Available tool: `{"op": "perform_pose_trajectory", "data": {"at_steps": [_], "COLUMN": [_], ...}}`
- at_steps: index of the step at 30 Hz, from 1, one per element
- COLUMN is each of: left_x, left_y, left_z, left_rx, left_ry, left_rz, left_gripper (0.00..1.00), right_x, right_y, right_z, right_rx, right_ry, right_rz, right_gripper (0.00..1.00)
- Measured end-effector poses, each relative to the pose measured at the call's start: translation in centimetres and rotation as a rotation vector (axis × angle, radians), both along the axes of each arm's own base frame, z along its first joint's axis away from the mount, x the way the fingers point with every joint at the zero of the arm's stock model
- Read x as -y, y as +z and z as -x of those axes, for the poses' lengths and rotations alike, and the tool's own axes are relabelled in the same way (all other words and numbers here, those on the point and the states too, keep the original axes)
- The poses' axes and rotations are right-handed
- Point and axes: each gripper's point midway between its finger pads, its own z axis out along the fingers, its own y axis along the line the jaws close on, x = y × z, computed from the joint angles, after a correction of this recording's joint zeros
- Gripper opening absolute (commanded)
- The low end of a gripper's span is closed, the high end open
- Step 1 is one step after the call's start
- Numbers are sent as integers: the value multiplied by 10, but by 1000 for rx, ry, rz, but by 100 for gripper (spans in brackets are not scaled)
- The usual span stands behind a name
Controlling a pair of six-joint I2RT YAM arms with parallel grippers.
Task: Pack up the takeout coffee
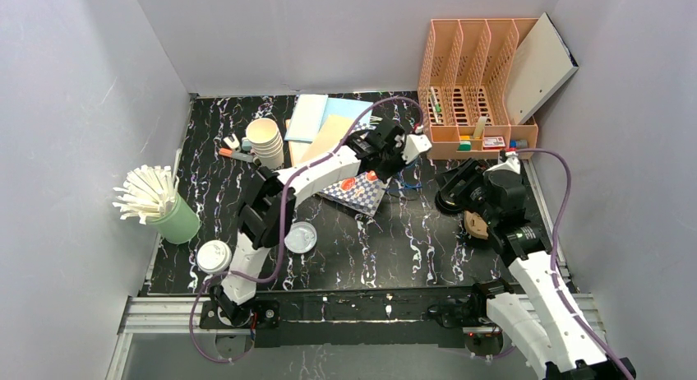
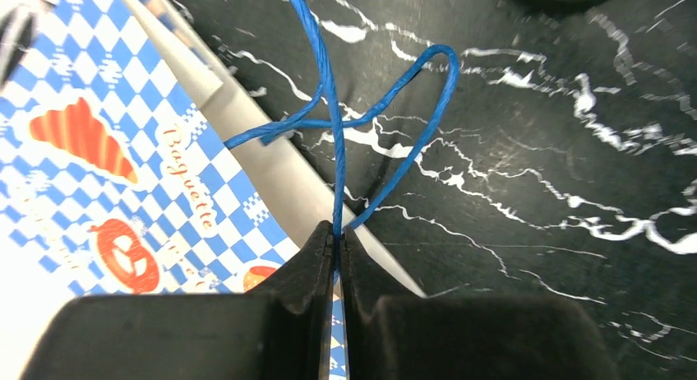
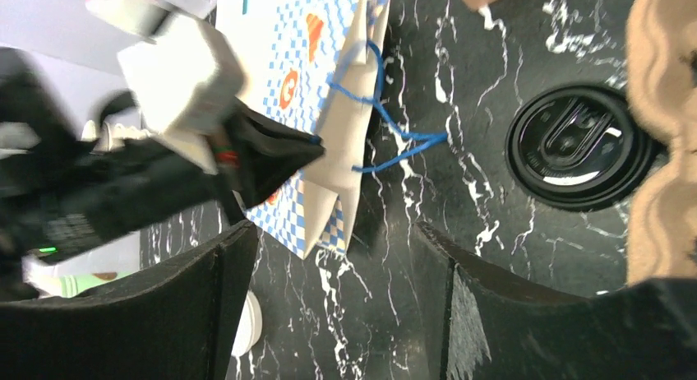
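Observation:
A blue-and-white checked paper bag (image 1: 355, 191) (image 2: 99, 174) (image 3: 320, 92) lies flat on the black marble table (image 1: 411, 240). My left gripper (image 2: 337, 232) (image 3: 315, 144) is shut on the bag's blue string handle (image 2: 411, 125) (image 3: 386, 137), which loops out past the fingertips. My right gripper (image 3: 335, 229) hovers open just right of the bag with nothing between its fingers. A round black lid (image 3: 575, 145) (image 1: 450, 201) sits beside it. The takeout coffee's green cup does not show, and I cannot tell whether the lid caps it.
A brown pulp cup carrier (image 1: 477, 225) (image 3: 666, 108) lies by the right arm. At the left are a green straw holder (image 1: 174, 217), stacked cream cups (image 1: 265, 141), a white lid (image 1: 214, 255) and a clear lid (image 1: 301, 237). An orange file rack (image 1: 477, 84) stands back right.

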Motion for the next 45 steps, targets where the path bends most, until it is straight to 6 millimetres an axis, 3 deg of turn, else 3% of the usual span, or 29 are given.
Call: {"op": "perform_pose_trajectory", "data": {"at_steps": [6,9,23,28,30,33,36,41,45], "left_x": [-1,-4,-21,-23,-26,-32,-36,-54,-78], "left_y": [76,105,168,193,199,205,209,215,227], "left_z": [3,9,35,42,46,52,55,55,57], "left_rx": [64,82,104,115,116,116,116,128,151], "left_ry": [51,79,166,173,174,180,195,287,384], "left_rz": [137,202,431,509,527,546,556,556,562], "left_gripper": [0,0,0,0,0,0,0,8,24], "right_x": [-17,-25,-57,-71,-75,-78,-82,-84,-88], "right_y": [-22,-27,-62,-60,-55,-44,-26,8,33], "right_z": [-1,-4,-23,-31,-33,-39,-46,-54,-56], "right_rx": [-60,-79,-237,-253,-241,-213,-166,-82,-32], "right_ry": [58,79,188,258,282,309,338,377,409], "right_rz": [-70,-105,-173,-196,-200,-189,-166,-101,-40], "right_gripper": [76,88,93,79,63,25,1,1,1]}}
